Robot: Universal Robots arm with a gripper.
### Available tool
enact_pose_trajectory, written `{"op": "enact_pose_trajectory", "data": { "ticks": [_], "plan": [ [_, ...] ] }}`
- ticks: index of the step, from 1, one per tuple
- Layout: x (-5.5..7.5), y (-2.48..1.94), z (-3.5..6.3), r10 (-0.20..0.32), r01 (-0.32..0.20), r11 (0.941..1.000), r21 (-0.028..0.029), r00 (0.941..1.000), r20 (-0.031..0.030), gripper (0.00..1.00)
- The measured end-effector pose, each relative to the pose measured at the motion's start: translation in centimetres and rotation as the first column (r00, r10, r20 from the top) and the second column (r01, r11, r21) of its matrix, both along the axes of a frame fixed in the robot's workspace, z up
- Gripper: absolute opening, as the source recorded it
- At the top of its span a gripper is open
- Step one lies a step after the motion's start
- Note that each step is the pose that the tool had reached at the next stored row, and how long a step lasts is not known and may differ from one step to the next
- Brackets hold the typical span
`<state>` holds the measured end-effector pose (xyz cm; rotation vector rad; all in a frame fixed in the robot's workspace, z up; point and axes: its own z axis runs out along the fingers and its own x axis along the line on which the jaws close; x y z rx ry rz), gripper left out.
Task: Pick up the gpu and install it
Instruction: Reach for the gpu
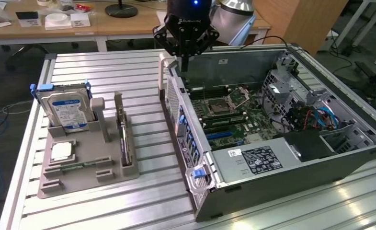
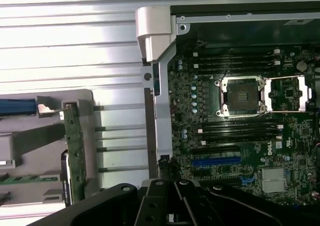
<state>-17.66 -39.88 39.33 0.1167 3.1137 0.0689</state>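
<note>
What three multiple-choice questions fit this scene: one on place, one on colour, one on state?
1. Where is the gpu? A in the grey holder; B on the floor; C on a chair.
2. What colour is the hard drive label? A red; B blue; C yellow.
3. How is the gripper? A wide open; B shut; C off the arm.
Key: 1 A, it stands on edge in the holder; 2 B, the label is blue; 3 B, its fingers are together.

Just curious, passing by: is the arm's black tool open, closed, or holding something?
Black tool: closed, holding nothing; the thin green circuit card stands apart in the grey plastic holder.
</note>
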Motion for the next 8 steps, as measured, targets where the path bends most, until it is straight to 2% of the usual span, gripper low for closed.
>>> {"op": "enact_pose_trajectory", "data": {
  "ticks": [8],
  "plan": [
    [-1.4, -0.01, 0.00, 0.004, -0.004, 1.0000, 0.0000, 1.0000, 0.0000, 0.11]
  ]
}}
